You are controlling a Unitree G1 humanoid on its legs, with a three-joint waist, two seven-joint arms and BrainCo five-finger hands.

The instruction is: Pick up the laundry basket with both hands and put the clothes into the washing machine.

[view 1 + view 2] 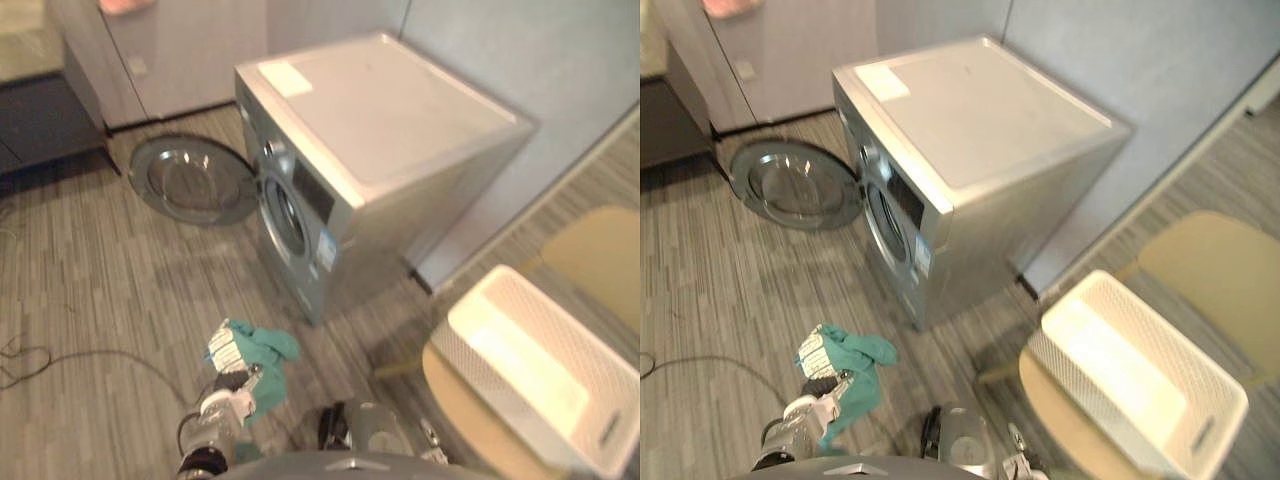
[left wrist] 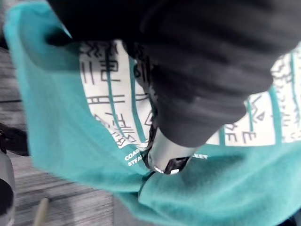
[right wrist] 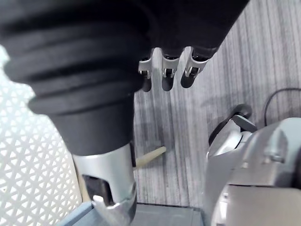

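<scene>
Before the washing machine (image 1: 380, 150), a teal garment (image 1: 265, 350) is clasped in the left hand (image 1: 235, 384) (soft, light, likely to slip); a bunched fold is best gripped. The right hand (image 3: 168, 75) is seen slack, empty.

A grey, wood-striped floor (image 1: 90, 300) is stretching across the whole scene. At the far left a pale cabinet (image 1: 190, 50) is standing, with a dark low unit (image 1: 40, 120) sitting to its left and something pink (image 1: 125, 5) showing at its top edge. A blue-grey wall (image 1: 520, 50) is rising at the far right. At the near right a tan chair (image 1: 455, 410) is standing on the floor, and its backrest is rising just beyond the seat, further right.
</scene>
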